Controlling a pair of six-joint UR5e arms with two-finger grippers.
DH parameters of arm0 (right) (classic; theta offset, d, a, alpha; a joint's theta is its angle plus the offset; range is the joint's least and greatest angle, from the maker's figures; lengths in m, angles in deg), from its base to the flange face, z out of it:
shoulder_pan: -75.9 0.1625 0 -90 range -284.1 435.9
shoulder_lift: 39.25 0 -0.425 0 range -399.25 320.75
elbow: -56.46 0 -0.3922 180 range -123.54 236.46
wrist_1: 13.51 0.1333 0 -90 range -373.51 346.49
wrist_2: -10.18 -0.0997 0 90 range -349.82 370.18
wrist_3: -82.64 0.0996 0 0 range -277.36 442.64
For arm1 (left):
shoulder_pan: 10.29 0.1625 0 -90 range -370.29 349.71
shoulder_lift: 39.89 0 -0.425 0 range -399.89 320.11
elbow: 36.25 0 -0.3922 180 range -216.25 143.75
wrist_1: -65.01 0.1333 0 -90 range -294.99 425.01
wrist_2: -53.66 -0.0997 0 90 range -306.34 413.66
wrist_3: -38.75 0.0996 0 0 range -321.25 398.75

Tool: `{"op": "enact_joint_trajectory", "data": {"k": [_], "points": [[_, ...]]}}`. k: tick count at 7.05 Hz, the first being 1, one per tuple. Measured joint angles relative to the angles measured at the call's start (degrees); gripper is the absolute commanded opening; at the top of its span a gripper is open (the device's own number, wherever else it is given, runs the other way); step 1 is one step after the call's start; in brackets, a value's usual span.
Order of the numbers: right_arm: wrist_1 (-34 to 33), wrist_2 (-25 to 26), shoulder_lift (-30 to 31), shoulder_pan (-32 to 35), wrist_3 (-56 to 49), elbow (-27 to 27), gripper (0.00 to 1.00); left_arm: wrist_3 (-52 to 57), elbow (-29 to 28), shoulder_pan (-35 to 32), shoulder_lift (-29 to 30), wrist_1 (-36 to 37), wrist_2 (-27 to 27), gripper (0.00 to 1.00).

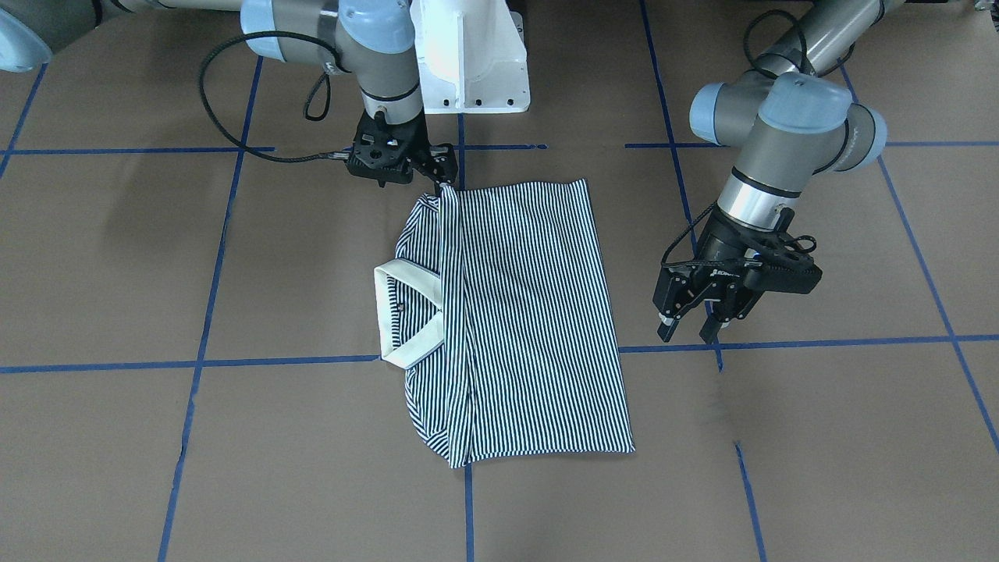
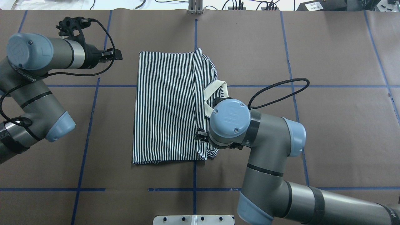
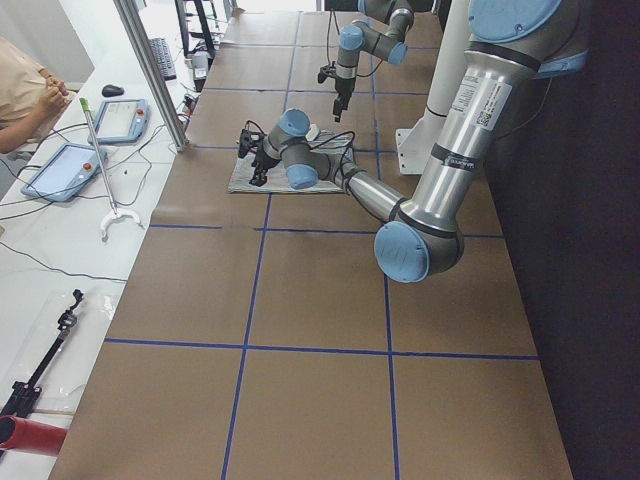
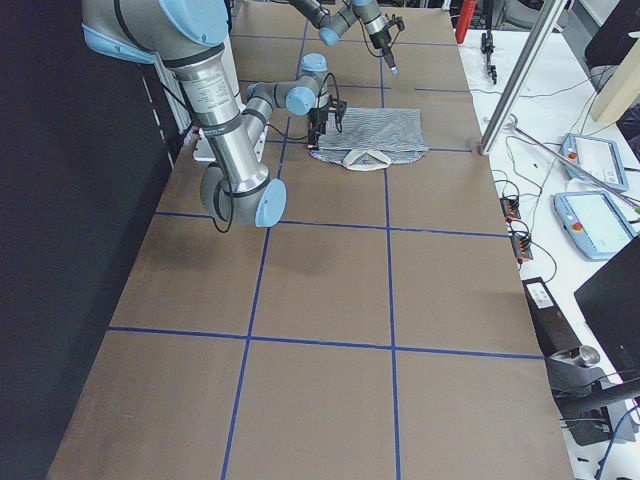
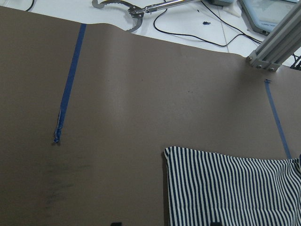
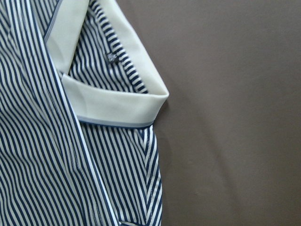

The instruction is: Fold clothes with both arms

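— Over at the shirt's robot-side edge, the right hand (image 1: 446,178) is wide open above the corner of the polo shirt (image 1: 531,312)'s top layer. Shirt's lying folded mid-surface, cream collar (image 1: 388,312) toward the edge on the robot's right. How would you finish this?

— Guessing it's laying that flap down: I'd grip it, let go low, then lift straight up so nothing drags, and keep that edge square to the collar. Left hand (image 1: 691,328) is partly open and empty, hovering just off the shirt's opposite side, so it could pin the cloth if needed.

— Fair. Surface (image 1: 819,437) is brown paper with a blue tape (image 1: 273,361) grid.

— Yeah, and past the far edge there's a white bench (image 3: 60,250) with pendants (image 3: 62,170) and someone (image 3: 25,85) sitting there.
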Motion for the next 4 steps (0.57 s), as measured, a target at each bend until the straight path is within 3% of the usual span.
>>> {"op": "enact_joint_trajectory", "data": {"k": [2, 4], "points": [[-5.1, 1.3, -3.5, -1.9, -7.3, 2.8, 1.00, -0.9, 0.1, 0.1, 0.0, 0.1, 0.0, 0.69], [-6.1, 3.1, -5.5, -3.5, -8.9, 5.5, 1.00, -1.7, 0.3, 0.2, -0.1, 0.2, 0.0, 0.69]]}}
